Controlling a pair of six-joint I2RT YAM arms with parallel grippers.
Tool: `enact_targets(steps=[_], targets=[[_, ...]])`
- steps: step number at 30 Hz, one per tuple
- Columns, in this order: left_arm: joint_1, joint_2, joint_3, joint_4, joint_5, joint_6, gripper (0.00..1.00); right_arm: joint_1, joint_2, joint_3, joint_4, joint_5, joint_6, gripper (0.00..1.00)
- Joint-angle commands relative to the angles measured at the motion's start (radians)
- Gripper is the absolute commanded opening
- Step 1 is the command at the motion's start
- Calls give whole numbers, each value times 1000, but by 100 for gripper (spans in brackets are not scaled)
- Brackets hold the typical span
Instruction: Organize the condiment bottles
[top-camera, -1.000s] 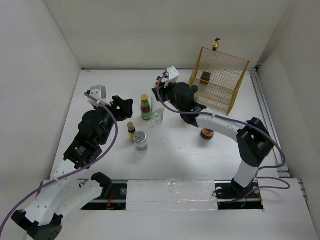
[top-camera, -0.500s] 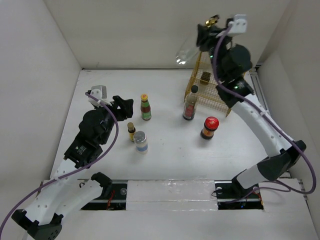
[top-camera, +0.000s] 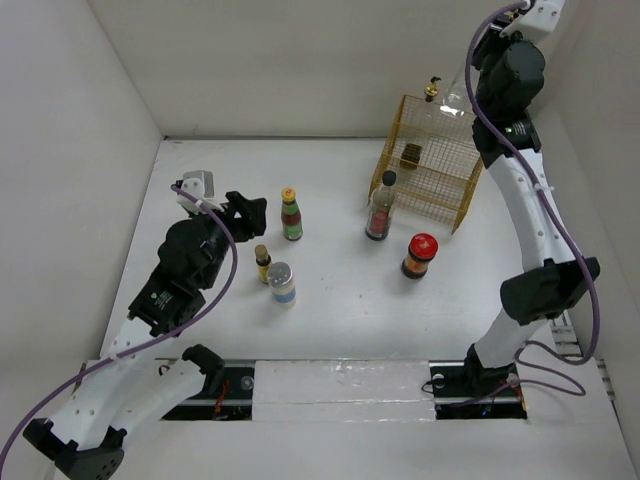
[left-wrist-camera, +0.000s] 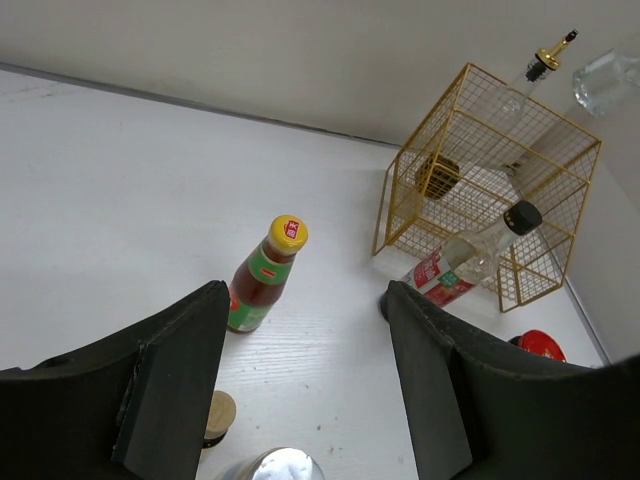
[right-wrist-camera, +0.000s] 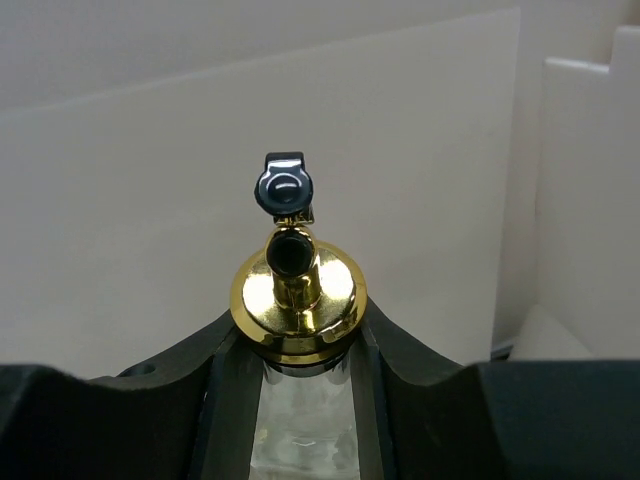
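Bench (top-camera: 340, 320): white, matte, faint grain. Closed in by pale walls (top-camera: 300, 70) at left, back and right. Widest bare stretch down the middle, between the left group of bottles and the right group. More bare surface behind the sauce bottle, up to the back wall.

Right arm (top-camera: 530, 200): white links, black joints, raised high over the back right corner, close to both walls. Left arm (top-camera: 180, 270): well above the left side of the bench.

Basket (top-camera: 440, 165): thin yellow wire grid, box-shaped, tiered, set near the back right corner. Second cruet (left-wrist-camera: 535, 78) in its upper part, gold spout above the rim. Small dark item (left-wrist-camera: 437, 175) lower down, kind unclear.

Black-capped bottle (top-camera: 380, 205): tall, clear, dark liquid low inside, upright just beside the basket's front left corner; contact not discernible. Sauce bottle (top-camera: 291, 215): yellow cap, green label, red-brown fill, upright left of centre. Jar (top-camera: 420, 255): squat, round red lid, in front of the basket, apart from it. Shaker (top-camera: 282, 283): grey metal lid, pale blue band, just beside the tiny bottle (top-camera: 262, 262) with gold cap.

Cruet (left-wrist-camera: 605, 82): clear glass, polished gold collar and spout, dark flip cap. Aloft above the basket, off the bench, pinched at the neck between the right fingers (right-wrist-camera: 200, 385).

Left fingers (left-wrist-camera: 170, 370): black, blocky, spread, nothing between. Hovering left of the sauce bottle, apart from it.
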Motion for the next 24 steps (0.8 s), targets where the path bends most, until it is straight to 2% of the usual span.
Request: enact_targets(steps=[1, 14, 24], targets=[[-4, 6, 5, 38, -5, 15, 60, -27, 15, 108, 75, -42, 12, 15], [-4, 24, 5, 38, -14, 15, 60, -79, 144, 166, 61, -69, 12, 15], [-4, 33, 5, 38, -23, 15, 60, -79, 204, 131, 61, -69, 12, 15]])
